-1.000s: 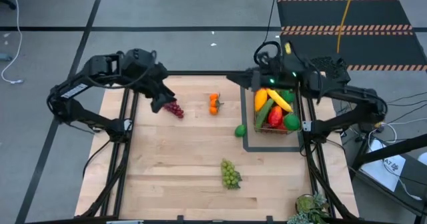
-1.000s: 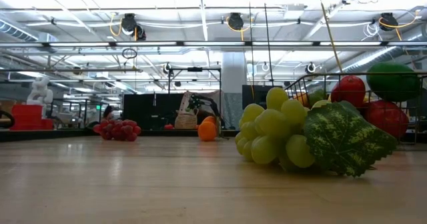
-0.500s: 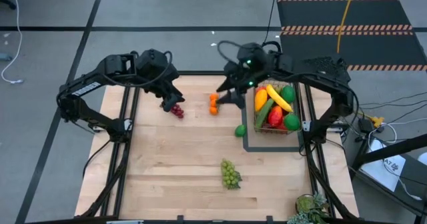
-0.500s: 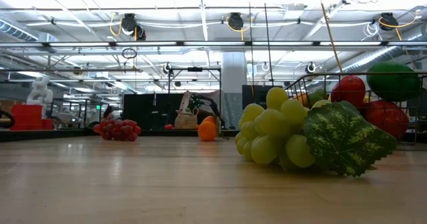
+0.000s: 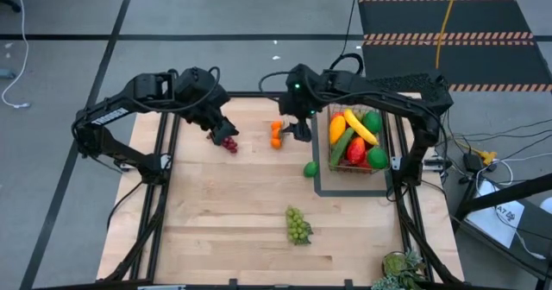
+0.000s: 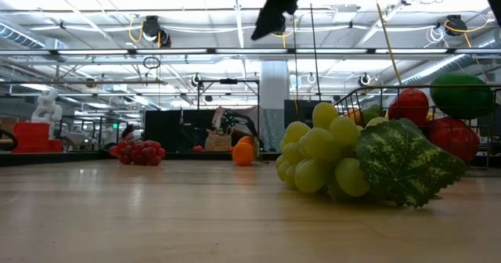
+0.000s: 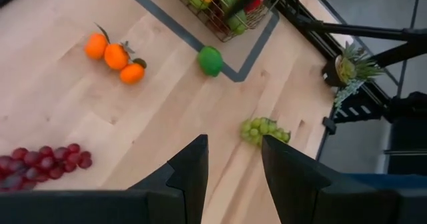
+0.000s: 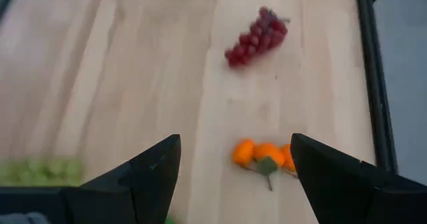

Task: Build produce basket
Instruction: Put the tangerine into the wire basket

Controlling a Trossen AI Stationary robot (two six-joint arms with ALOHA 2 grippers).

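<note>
My left gripper (image 5: pixel 219 131) (image 7: pixel 233 177) is open and empty, above the table's far left, just beside a red grape bunch (image 5: pixel 229 143) (image 7: pixel 41 165) that lies on the wood. My right gripper (image 5: pixel 299 131) (image 8: pixel 233 184) is partly open and empty, high over the table (image 6: pixel 274 9), next to a cluster of oranges (image 5: pixel 276 133) (image 8: pixel 263 154). The wire basket (image 5: pixel 380 135) at the far right holds a banana, a cucumber, red and green fruit. A lime (image 5: pixel 310 168) lies by the basket's near left corner. A green grape bunch (image 5: pixel 297 225) (image 6: pixel 329 160) lies toward the near edge.
The basket stands inside a flat dark tray frame (image 5: pixel 321 186). A leafy green plant (image 5: pixel 399 268) sits at the table's near right corner. Dark rails run along the left and right table edges. Bare wood lies between the fruits at the table's middle and near left.
My right gripper has swung from over the basket toward the table's left and now hangs beside the oranges, dropping into the top of the low view. My left gripper has shifted slightly toward the right, closer over the red grapes. No fruit has moved.
</note>
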